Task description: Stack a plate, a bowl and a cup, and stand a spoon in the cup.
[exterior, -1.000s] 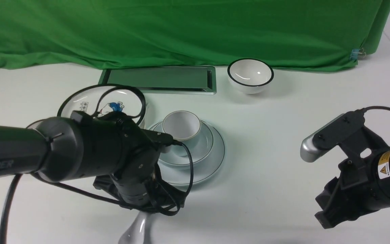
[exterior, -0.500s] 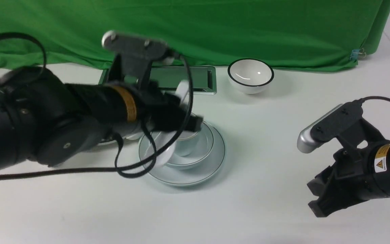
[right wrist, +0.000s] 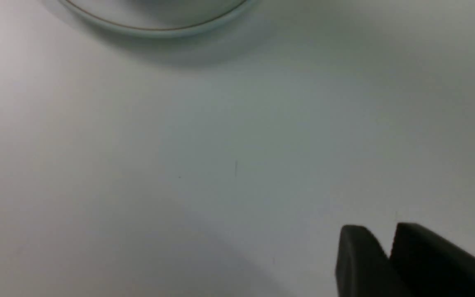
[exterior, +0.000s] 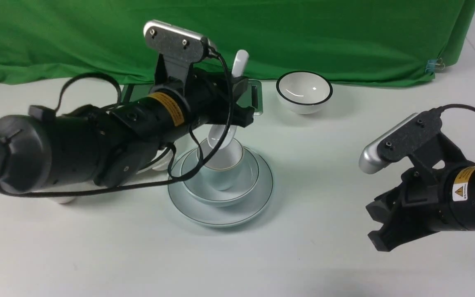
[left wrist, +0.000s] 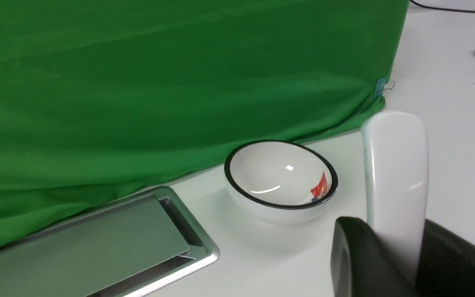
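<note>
The pale blue plate [exterior: 237,214] lies mid-table. On it sits the bowl [exterior: 245,183], and in the bowl the cup [exterior: 225,171]. My left gripper [exterior: 239,105] hovers above the cup, shut on the handle of the white spoon [exterior: 241,62], which stands upright. The spoon's oval end [exterior: 217,140] hangs just above the cup. In the left wrist view the spoon handle [left wrist: 394,173] rises between the black fingers [left wrist: 355,255]. My right gripper [exterior: 379,229] hangs low to the right of the stack, jaws slightly apart and empty. The right wrist view shows it [right wrist: 390,243] over bare table, with the plate's rim [right wrist: 159,29] beyond.
A white bowl with a bold black rim [exterior: 304,91] stands at the back right of the stack. A metal hatch [exterior: 256,99] is set in the table behind the stack. Green cloth [exterior: 303,37] closes the back. My left arm hides the table's left part.
My left arm has swung from the near left up over the stack, bringing the spoon upright above the cup. The right gripper has drifted slightly left and up.
</note>
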### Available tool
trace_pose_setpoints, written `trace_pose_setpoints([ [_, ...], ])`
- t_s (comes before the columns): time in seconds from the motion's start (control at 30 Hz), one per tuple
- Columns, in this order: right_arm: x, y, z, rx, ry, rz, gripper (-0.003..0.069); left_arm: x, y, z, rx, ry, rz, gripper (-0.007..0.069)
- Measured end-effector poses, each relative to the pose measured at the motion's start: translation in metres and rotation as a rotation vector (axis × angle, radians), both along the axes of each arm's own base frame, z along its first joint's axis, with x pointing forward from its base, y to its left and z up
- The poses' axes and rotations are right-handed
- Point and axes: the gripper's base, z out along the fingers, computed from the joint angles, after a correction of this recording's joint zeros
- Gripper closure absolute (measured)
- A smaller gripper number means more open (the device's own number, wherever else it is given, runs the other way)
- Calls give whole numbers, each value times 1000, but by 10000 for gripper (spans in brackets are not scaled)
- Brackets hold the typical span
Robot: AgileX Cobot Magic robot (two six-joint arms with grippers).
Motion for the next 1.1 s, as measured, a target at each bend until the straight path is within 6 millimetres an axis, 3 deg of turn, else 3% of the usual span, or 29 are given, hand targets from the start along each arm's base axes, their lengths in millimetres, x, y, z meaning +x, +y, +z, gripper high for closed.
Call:
trace_pose_setpoints([
  [0.17, 4, 2, 3, 18, -65, 14, 508, 8, -4, -27, 14, 39, -7, 550],
  [0.37, 4, 2, 3, 16, -72, 17, 546, 10, -5, -36, 51, 47, -11, 539],
  [0.43, -1, -2, 6, -11, -65, 28, 617, 10, -5, -35, 63, 34, -11, 501],
  [0.5, -9, -7, 15, -31, -79, 38, 643, 10, -5, -35, 68, 35, -9, 424],
  [0.63, -34, -23, 41, -38, -134, 37, 646, 7, -2, -29, 93, 58, 1, 290],
  [0.77, -71, -44, 66, 1, -168, -3, 647, -3, 5, -7, 149, 78, 19, 252],
  [0.87, -105, -62, 74, 60, -218, -40, 647, -21, 16, 32, 166, 61, 43, 305],
  [0.97, -137, -79, 67, 141, -313, -63, 647, -45, 30, 74, 157, 33, 72, 410],
  [1.1, -161, -90, 37, 316, -551, -72, 647, -90, 54, 123, 150, 12, 115, 603],
])
